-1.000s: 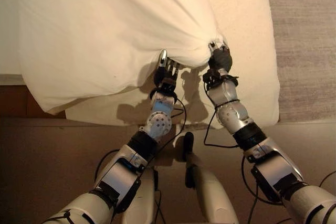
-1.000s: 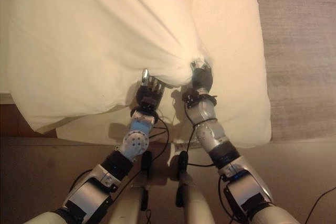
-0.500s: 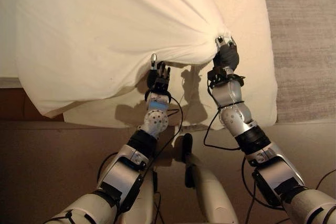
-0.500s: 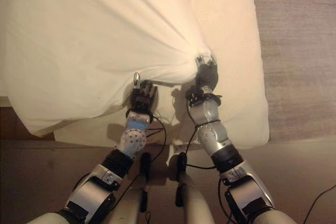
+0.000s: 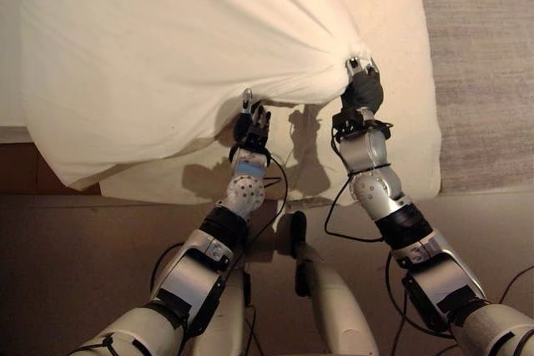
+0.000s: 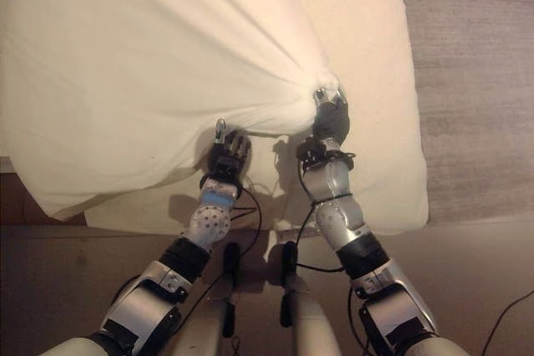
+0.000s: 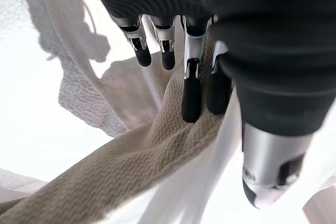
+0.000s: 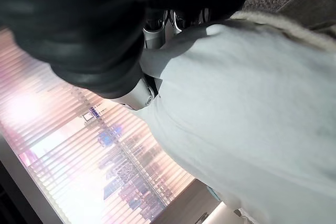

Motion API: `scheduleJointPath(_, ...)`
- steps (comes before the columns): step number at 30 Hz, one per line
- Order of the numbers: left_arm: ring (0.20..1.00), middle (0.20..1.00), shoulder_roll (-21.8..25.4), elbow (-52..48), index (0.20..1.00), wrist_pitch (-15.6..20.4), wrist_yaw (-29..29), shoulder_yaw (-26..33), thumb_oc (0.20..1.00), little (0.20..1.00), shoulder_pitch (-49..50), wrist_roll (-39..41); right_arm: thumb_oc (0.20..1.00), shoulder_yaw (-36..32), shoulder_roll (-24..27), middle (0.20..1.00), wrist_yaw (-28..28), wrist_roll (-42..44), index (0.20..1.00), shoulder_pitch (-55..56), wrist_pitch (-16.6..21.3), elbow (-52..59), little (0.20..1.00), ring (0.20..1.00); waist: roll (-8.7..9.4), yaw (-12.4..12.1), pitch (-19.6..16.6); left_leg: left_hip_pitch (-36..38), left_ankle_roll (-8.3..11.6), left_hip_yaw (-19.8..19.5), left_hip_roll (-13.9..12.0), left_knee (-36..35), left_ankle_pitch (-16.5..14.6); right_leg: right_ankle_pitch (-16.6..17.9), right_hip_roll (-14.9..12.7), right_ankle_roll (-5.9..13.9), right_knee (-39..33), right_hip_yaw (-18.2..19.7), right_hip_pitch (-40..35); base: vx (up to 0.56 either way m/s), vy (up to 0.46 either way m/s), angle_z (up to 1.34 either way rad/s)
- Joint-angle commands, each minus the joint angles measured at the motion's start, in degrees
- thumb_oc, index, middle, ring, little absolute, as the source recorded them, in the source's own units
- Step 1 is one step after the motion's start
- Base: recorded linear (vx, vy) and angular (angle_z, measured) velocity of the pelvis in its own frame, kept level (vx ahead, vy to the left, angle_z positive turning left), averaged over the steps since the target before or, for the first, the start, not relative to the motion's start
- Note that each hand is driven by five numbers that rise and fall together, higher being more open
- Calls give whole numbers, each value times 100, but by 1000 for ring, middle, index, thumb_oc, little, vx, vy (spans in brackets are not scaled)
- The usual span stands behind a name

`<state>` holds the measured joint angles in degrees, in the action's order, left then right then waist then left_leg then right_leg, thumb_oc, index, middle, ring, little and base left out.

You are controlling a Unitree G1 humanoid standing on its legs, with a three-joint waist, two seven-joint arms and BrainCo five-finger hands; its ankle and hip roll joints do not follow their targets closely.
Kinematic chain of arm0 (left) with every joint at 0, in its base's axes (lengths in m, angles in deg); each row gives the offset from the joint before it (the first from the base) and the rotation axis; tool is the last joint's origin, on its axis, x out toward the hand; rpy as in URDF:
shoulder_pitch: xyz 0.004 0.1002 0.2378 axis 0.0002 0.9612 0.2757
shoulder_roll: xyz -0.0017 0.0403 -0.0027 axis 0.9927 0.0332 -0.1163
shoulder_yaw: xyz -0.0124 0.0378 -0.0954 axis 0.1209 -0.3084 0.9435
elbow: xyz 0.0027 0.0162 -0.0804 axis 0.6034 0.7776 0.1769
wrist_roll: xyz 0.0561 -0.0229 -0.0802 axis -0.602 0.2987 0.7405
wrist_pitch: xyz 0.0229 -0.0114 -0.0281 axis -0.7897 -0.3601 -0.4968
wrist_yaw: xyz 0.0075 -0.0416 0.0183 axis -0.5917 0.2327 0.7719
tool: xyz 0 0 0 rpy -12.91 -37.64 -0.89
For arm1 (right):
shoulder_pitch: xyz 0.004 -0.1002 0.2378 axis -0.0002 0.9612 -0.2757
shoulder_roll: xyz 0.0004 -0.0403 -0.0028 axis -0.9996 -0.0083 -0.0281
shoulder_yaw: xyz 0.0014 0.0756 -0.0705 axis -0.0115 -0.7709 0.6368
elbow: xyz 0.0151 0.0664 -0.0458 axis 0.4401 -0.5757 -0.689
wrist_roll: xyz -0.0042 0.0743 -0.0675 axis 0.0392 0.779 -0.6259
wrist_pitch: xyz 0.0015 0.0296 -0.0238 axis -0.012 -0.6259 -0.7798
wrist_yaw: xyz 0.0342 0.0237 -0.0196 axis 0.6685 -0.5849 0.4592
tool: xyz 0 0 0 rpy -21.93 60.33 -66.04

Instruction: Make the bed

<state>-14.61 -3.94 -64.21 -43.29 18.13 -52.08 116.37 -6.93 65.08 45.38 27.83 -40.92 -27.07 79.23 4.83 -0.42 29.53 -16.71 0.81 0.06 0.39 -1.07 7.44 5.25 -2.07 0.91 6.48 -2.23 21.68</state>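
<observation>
A cream duvet (image 5: 167, 47) lies spread over the bed (image 5: 400, 156), its near edge lifted and drawn into a bunch. My right hand (image 5: 364, 91) is shut on that bunch, and folds fan out from it to the far left. In the right wrist view the pale cloth (image 8: 247, 108) runs past the dark cover of my right hand (image 8: 84, 30). My left hand (image 5: 250, 129) is just under the duvet's raised edge, a little left of the bunch, with its fingers straight. In the left wrist view its fingertips (image 7: 191, 85) rest on a woven beige cloth (image 7: 131, 156).
Grey carpet (image 5: 484, 64) lies to the right of the bed. A dark wooden strip (image 5: 17, 168) shows at the bed's near left corner, with brown floor (image 5: 83, 248) in front of it.
My right hand has pulled the bunched duvet farther up the bed and a little right. My left hand has moved down a little and now sits below the edge.
</observation>
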Motion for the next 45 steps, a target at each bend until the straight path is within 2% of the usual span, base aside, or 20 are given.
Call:
scheduleJointPath(1, 1000, 1000, -154, 858, 1000, -82, -140, 258, 1000, 1000, -433, -402, 200, -656, 357, 200, 134, -54, 200, 1139, 1037, 1192, 200, 200, 21, 530, -984, -33, 69, -120, -92, 222, -310, -232, 104, 327, 195, 27, 74, 16, -2, 6)
scheduleJointPath(6, 1000, 1000, -175, 1215, 1000, -226, -143, 340, 1000, 1000, -765, -456, 200, -774, 377, 200, 175, -112, 200, 1456, 1055, 1443, 200, 200, -18, 625, -994, -28, 52, -112, -78, 177, -304, -218, 88, 343, 212, 62, 115, 5, 10, 4)
scheduleJointPath(14, 1000, 1000, -408, 765, 1000, -45, -298, 320, 1000, 1000, -577, -148, 200, -944, 344, 200, 243, -319, 200, 2017, 889, 1658, 200, 200, -56, 663, -959, -48, 1, -100, -20, 335, -406, -223, 54, 355, 273, 120, 121, 10, 14, 3)
scheduleJointPath(19, 1000, 1000, -492, 415, 1000, -155, -442, -2, 1000, 1000, 142, -177, 200, -953, 261, 200, 202, -449, 200, 1948, 855, 1603, 200, 200, -96, 607, -890, -51, -17, -91, 7, 371, -411, -209, 31, 358, 261, 117, 91, 0, 0, 0)
scheduleJointPath(21, 1000, 1000, -474, 330, 1000, -323, -596, -194, 1000, 1000, 566, -91, 200, -927, 241, 200, 154, -500, 200, 1790, 838, 1523, 200, 200, -114, 559, -857, -55, -25, -100, 18, 355, -395, -208, 16, 352, 286, 102, 102, 0, 0, 0)
scheduleJointPath(27, 1000, 1000, -402, 293, 1000, -472, -691, -438, 1000, 1000, 834, -92, 200, -885, 272, 200, 82, -584, 200, 1501, 822, 1418, 200, 200, -131, 520, -814, -59, -21, -116, 18, 278, -345, -195, 8, 351, 280, 98, 119, 0, 0, 0)
scheduleJointPath(33, 1000, 1000, -124, -291, 1000, -703, -911, -1201, 1000, 1000, 1259, -214, 200, -800, 263, 200, 44, -627, 200, 1211, 806, 1229, 200, 200, -150, 458, -770, -74, -38, -147, 35, 278, -334, -157, 5, 362, 212, 71, 96, 0, 0, 0)
scheduleJointPath(38, 1000, 1000, -39, -325, 1000, -777, -983, -1343, 1000, 1000, 1206, -182, 200, -692, 271, 200, 117, -557, 200, 1107, 793, 1219, 200, 200, -141, 441, -770, -100, -31, -152, 31, 267, -321, -165, 3, 362, 229, 67, 120, 0, 0, 0)
scheduleJointPath(45, 1000, 1000, -183, 123, 1000, -657, -874, -1039, 1000, 1000, 574, -161, 200, -559, 253, 200, 215, -488, 200, 1145, 794, 1259, 200, 200, -131, 485, -796, -88, -1, -145, 14, 131, -254, -160, 15, 367, 250, 78, 189, 0, 0, 0)
